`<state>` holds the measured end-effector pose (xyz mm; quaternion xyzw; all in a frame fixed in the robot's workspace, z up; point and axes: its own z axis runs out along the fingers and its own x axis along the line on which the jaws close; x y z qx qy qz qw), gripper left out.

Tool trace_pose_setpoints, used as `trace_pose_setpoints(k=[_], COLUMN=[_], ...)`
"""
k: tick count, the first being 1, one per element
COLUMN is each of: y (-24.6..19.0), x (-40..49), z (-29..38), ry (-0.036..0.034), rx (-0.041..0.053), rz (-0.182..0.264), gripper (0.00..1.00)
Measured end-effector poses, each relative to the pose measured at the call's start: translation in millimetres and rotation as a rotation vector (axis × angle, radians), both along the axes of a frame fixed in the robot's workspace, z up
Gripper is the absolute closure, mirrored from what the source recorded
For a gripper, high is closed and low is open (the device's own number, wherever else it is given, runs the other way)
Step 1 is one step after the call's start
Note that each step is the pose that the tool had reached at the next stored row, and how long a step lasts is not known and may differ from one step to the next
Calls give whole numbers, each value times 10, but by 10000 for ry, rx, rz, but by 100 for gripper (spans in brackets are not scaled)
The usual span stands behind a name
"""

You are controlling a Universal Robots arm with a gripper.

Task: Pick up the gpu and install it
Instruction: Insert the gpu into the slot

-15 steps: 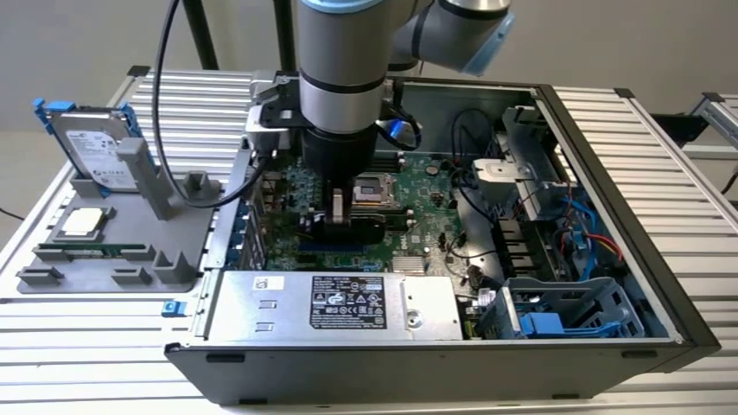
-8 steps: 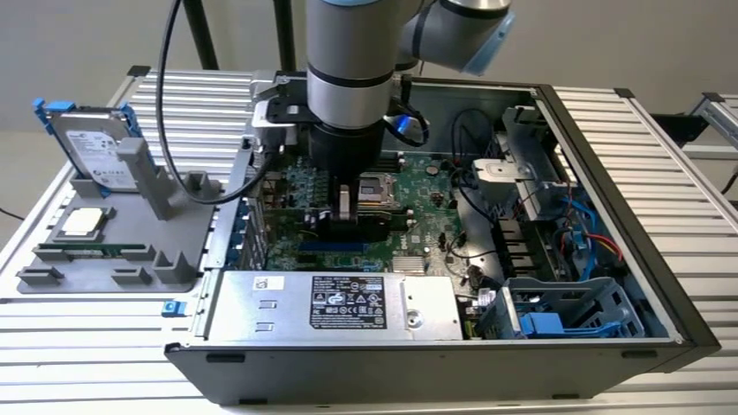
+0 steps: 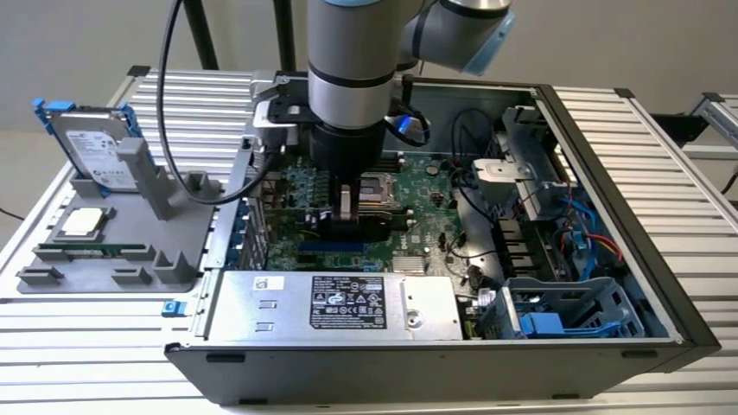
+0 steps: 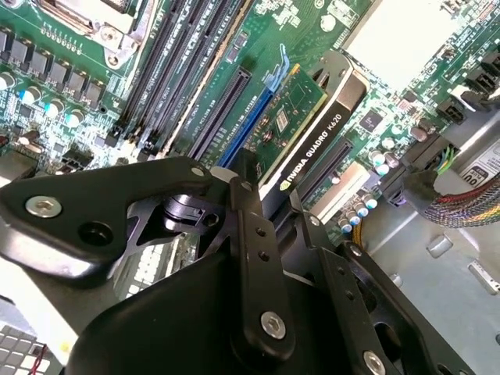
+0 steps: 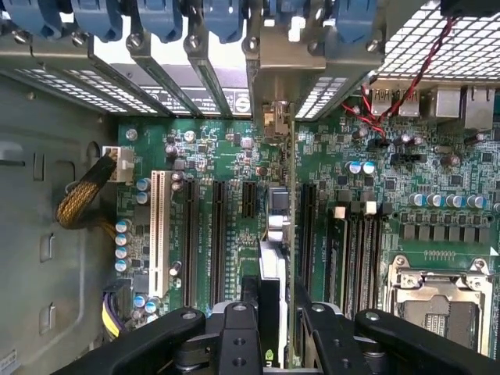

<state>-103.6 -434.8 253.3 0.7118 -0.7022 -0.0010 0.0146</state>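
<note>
On the exterior view's left, a grey fixture (image 3: 116,251) is sitting on the bench (image 3: 645,147). Rightward, inside the computer case (image 3: 645,285), the gripper (image 3: 348,220) is grasping the gpu (image 4: 312,117) upright over the blue slot (image 4: 242,129); keeping it square should help seating.

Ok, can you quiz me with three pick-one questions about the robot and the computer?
1. Where is the flat green-and-black graphics card? A. on the grey rack B. inside the open dark computer case C. on the floor
2. What colour frame has the silver box-shaped hard drive? A. red B. blue C. yellow
3. The robot's black hand is: A. open, empty B. shut on the card C. holding the drive
Answers: 1 B, it stands over the green motherboard; 2 B, blue edges show; 3 B, fingers clamp its sides.
</note>
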Motion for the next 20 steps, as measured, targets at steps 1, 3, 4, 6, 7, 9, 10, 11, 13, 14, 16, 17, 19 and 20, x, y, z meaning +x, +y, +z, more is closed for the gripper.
trace_pose_setpoints(k=[1,3,4,6,7,9,10,11,13,14,16,17,19,20], y=[0,0,0,0,0,0,-1,-1,-1,0,-1,-1,0,0], x=[-11,-22,-22,-27,-34,-41,-42,-42,-42,-42,-43,-43,-46,-47], z=[-6,-20,-26,-43,-45,-46,-47,-54,-76,-87,-94,-96,-99,-100], ry=[0,-2,-2,-1,0,1,0,-2,-2,-2,1,2,1,0], rx=[0,2,1,0,0,-2,-2,2,-1,0,-2,-4,0,1], rz=[1,0,1,1,0,0,2,2,1,0,0,0,-2,-1], gripper=[100,100,100,100,100,100,100,100,100,100,100,100,100,100])
